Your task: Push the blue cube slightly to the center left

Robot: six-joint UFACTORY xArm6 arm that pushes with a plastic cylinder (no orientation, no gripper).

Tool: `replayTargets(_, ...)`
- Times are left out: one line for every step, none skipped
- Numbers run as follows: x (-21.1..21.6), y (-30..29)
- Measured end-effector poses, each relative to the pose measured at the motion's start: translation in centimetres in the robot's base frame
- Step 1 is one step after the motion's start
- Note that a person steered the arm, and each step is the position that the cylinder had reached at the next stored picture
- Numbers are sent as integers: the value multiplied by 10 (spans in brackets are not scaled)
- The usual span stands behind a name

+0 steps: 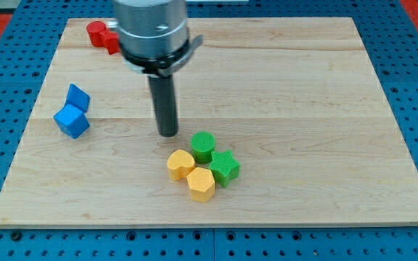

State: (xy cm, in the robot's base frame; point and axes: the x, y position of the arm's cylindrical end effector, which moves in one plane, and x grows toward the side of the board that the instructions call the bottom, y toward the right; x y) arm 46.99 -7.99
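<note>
Currently in approach: my tip, a bare rod without fingers and holding nothing, well right of the blue cube near the wooden surface's left edge; next, reposition beside the cube for a short, gentle push.

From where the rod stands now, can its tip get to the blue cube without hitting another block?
Probably yes. My tip stands to the view's right of the blue cube, with only bare board between them. The green and yellow blocks lie lower right of the tip, off that path.
</note>
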Motion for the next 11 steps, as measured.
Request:
replayTargets(23, -32)
replayTargets(33, -82)
replayTargets(19, -106)
replayTargets(6, -125)
replayTargets(-9, -139)
replayTargets(-18, -148)
replayTargets(-22, -162)
replayTargets(-7, -168)
replayTargets(25, -187)
replayTargets(-15, -202)
replayTargets(-41, -176)
